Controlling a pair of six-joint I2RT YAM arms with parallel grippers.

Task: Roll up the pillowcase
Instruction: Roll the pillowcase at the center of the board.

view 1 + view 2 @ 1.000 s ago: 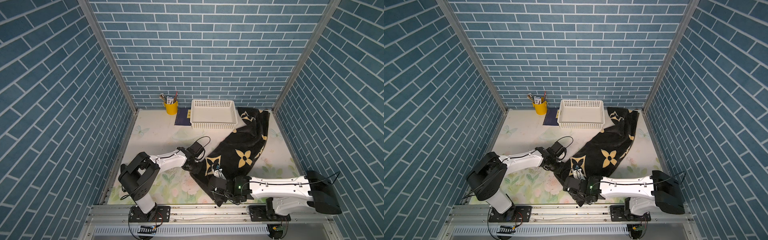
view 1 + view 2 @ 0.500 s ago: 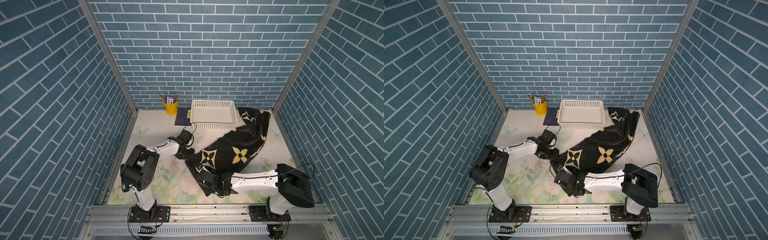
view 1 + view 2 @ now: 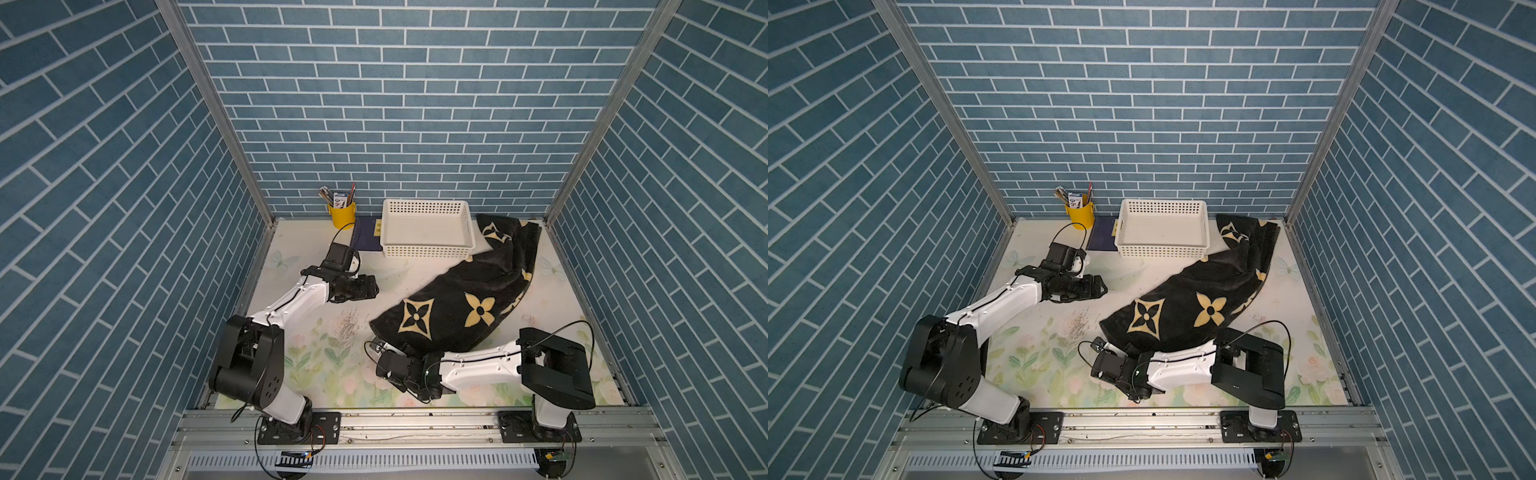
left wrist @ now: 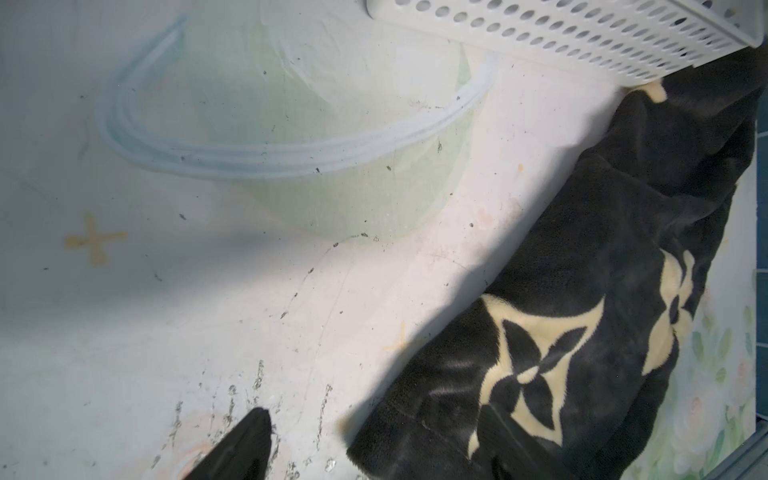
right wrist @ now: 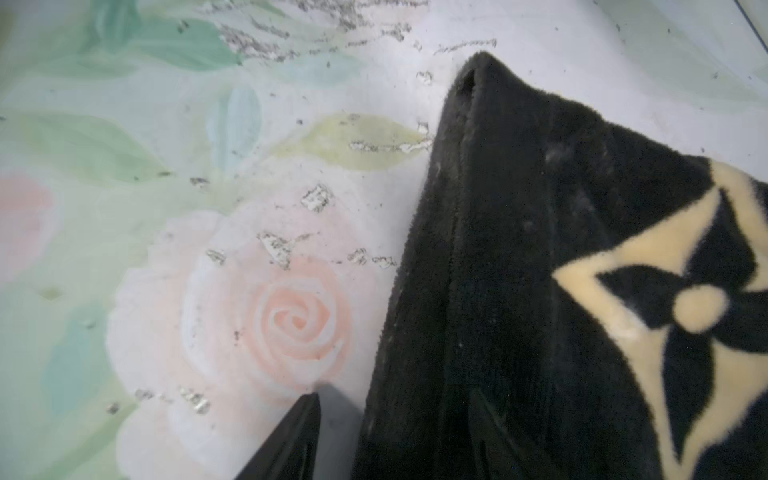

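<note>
The pillowcase [image 3: 457, 307] [image 3: 1187, 307] is a black plush cloth with cream flower motifs. It lies bunched in a diagonal band from the back right corner to the front middle of the table. My left gripper [image 3: 375, 286] [image 3: 1103, 286] hovers open to the left of the cloth, clear of its edge. In the left wrist view the left gripper [image 4: 374, 449] has its fingers wide apart near the pillowcase [image 4: 582, 332] corner. My right gripper [image 3: 380, 365] [image 5: 390, 436] is open at the front corner. One fingertip rests on the table and the other on the pillowcase [image 5: 519, 249].
A white basket [image 3: 428, 226] [image 4: 582, 33] stands at the back, touching the cloth's far end. A yellow pen cup [image 3: 343, 214] and a dark blue pad [image 3: 365, 239] sit left of it. Brick-patterned walls close three sides of the floral table mat [image 3: 324, 357].
My left gripper opened, let go of the cloth's left edge and drew back to the left. The right arm folded back, and the cloth's front end now lies further from the front edge.
</note>
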